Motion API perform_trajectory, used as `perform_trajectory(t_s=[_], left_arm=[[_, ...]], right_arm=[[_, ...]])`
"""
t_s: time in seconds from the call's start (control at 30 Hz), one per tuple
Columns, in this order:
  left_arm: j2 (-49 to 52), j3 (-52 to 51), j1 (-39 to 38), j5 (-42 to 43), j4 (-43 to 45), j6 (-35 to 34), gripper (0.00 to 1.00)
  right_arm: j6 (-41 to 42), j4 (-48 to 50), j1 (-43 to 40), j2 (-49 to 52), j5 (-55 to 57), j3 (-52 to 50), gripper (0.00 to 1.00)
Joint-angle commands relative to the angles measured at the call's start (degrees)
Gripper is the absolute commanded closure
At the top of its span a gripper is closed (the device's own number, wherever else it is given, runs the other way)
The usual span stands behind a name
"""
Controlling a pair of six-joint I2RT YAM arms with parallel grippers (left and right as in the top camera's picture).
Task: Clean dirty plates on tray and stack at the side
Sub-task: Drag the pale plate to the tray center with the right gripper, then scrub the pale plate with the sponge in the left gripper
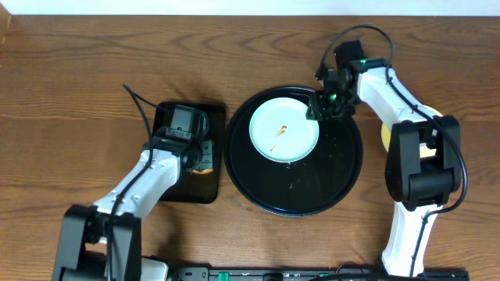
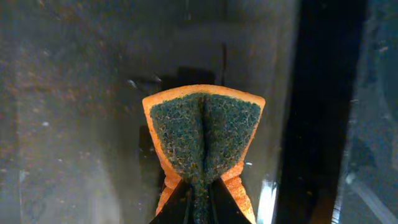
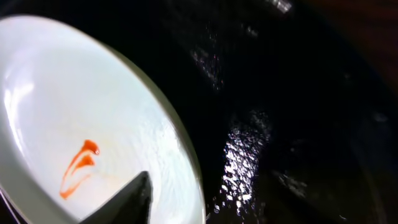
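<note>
Left gripper (image 2: pixel 198 200) pinches a folded scouring sponge (image 2: pixel 205 134), ready to wipe. Right gripper (image 1: pixel 316 108), its fingers about half open, any movement in them impossible to tell, sits at the rim of the sauce-smeared plate (image 1: pixel 283 129) on the round black tray (image 1: pixel 344 173), apparently steadying it.

A large round black tray (image 1: pixel 344 183) sits mid-bench (image 1: pixel 78 70), and one pale blue plate (image 1: pixel 293 117) lies in its upper left part. A thin orange-brown smear (image 1: pixel 278 138) marks the plate near its middle. The right gripper (image 1: pixel 317 107) is at the plate's upper right rim; its jaws are about half open, but whether they are moving cannot be made out. Just left of the round tray lies a smaller black rectangular tray (image 1: pixel 176 191). The left gripper (image 1: pixel 201 158) hangs over it with an orange sponge (image 1: pixel 205 166) at its tip.
</note>
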Motion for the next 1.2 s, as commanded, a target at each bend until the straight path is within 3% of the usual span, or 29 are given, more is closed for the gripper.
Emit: perform_trajectory(t_s=[0.0,0.2,0.37,0.57,0.8,1.0,1.17], left_arm=[[2.45,-0.26,0.15,-0.48,-0.09,-0.94,0.92],[3.50,-0.20,0.15,-0.48,-0.07,-0.94,0.92],[1.64,0.15,0.15,-0.50,-0.96,-0.92,0.92],[-2.91,5.07,0.15,-0.50,-10.27,-0.94,0.92],[-8.26,9.35,0.04,3.72,-13.22,-1.38,0.92],[-11.50,9.35,-0.74,10.69,-11.47,-1.40,0.92],[-11.54,9.35,-6.67,11.93,-7.82,-2.27,0.92]], right_arm=[[-0.33,1.84,0.96,-1.51,-3.82,-3.82,0.64],[0.17,2.69,0.96,-1.53,-3.82,-5.55,0.99],[0.98,0.37,0.48,-3.02,-3.58,-5.40,0.99],[3.91,-8.20,-0.37,-9.94,-1.92,-5.40,0.99],[6.95,-16.44,2.69,-13.55,6.93,-5.97,0.99],[13.44,-12.68,4.66,-13.51,12.90,-12.15,0.99],[14.84,-5.27,5.55,-13.51,12.17,-18.86,0.99]])
